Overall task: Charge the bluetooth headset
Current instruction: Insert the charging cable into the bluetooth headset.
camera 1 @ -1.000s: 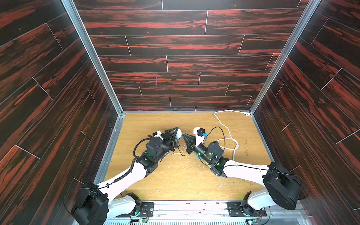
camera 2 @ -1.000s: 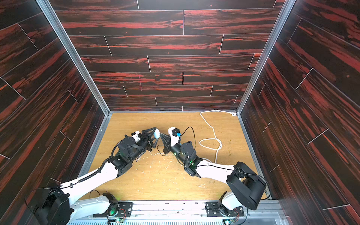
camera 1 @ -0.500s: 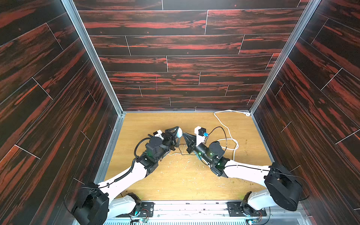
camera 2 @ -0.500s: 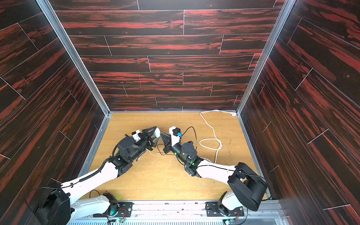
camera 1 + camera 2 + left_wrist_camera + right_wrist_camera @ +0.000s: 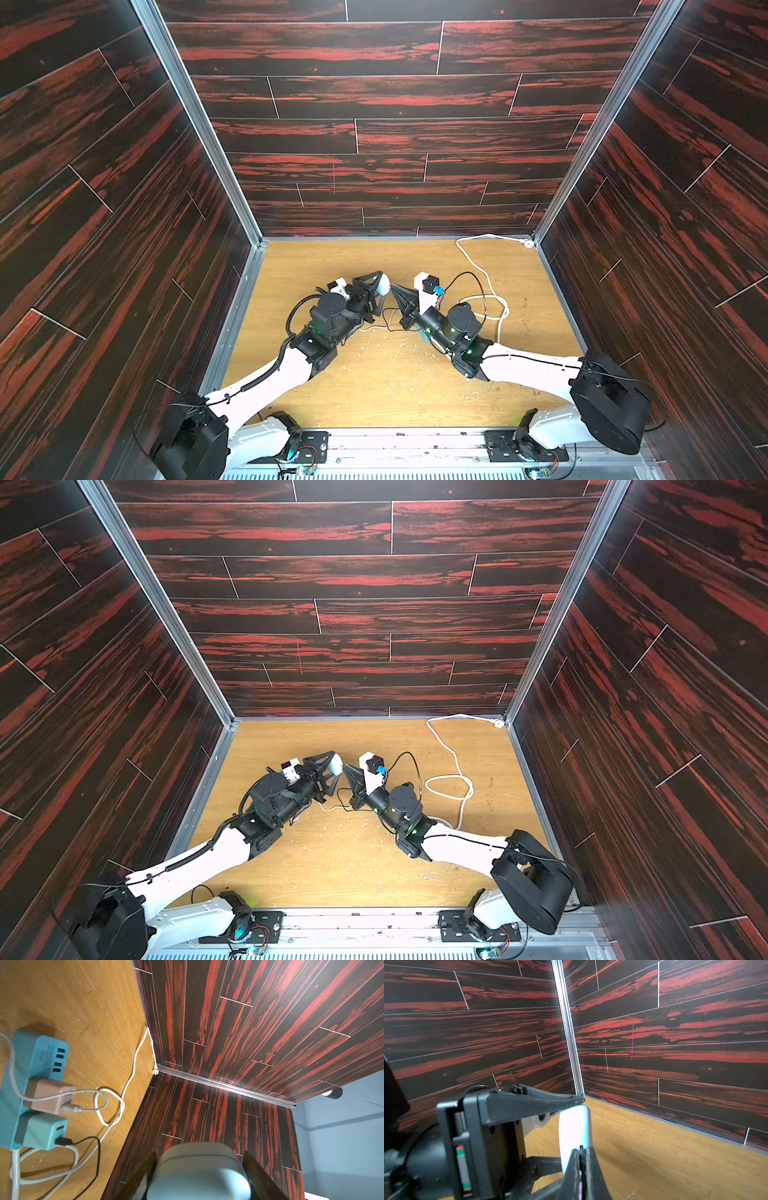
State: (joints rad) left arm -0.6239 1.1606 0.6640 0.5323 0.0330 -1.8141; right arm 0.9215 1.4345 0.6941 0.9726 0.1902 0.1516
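Observation:
The bluetooth headset is a pale rounded case (image 5: 199, 1169), raised above the wooden floor. My left gripper (image 5: 199, 1167) is shut on it, one finger on each side. In both top views the case (image 5: 383, 284) (image 5: 336, 764) sits at the left gripper's tip (image 5: 376, 286). My right gripper (image 5: 582, 1148) is shut on the small black plug of a thin black cable (image 5: 467, 274). The plug tip meets the case's edge (image 5: 575, 1124). The right gripper's tip (image 5: 394, 287) (image 5: 345, 768) faces the left gripper's tip. Whether the plug is seated in a port is hidden.
A teal power strip (image 5: 12, 1076) lies on the floor with a pink charger (image 5: 47, 1093) and a teal charger (image 5: 43, 1130) plugged in. The black cable (image 5: 97, 1157) runs from the teal charger. A white cord (image 5: 486, 286) loops toward the back right corner. Dark walls enclose three sides.

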